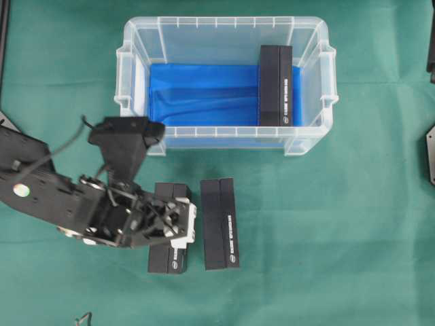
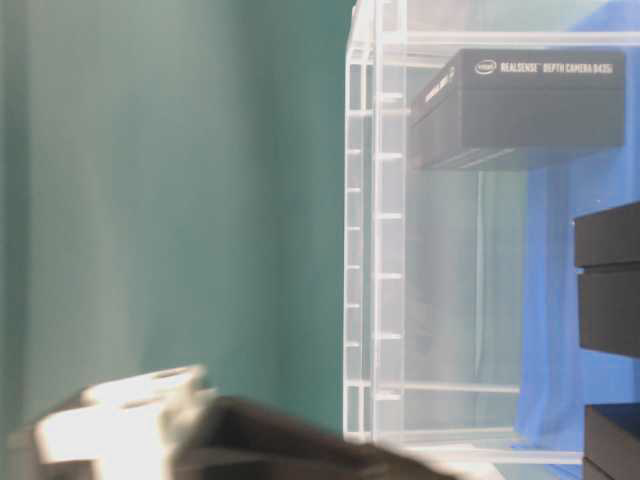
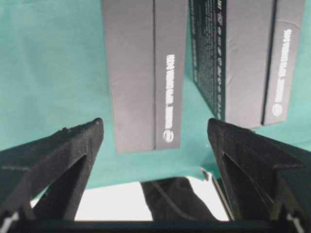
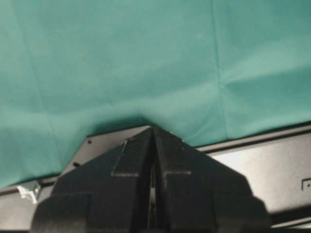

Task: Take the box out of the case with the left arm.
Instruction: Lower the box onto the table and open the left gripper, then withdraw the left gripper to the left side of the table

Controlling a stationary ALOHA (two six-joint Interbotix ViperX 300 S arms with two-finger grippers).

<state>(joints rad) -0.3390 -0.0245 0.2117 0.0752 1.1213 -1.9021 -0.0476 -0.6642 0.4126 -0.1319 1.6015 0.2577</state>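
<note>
The case [image 1: 224,22] is a clear tub lined with a blue cloth [image 1: 197,92]. One black box [image 1: 275,85] stands on edge at its right end and also shows through the wall of the case [image 2: 375,230] as the box [image 2: 530,105]. Two more black boxes lie on the green table in front of it: one [image 1: 168,259] under my left gripper [image 1: 187,224] and one [image 1: 221,223] beside it. My left gripper [image 3: 155,128] is wide open with nothing between its fingers; the nearer box [image 3: 146,73] lies just past the tips. My right gripper [image 4: 153,128] is shut and empty.
A green cloth [image 1: 340,238] covers the table. The left arm [image 1: 61,197] stretches in from the left edge. Black fittings [image 1: 429,156] sit at the right edge. A blurred part of the left gripper [image 2: 150,430] fills the lower left of the table-level view.
</note>
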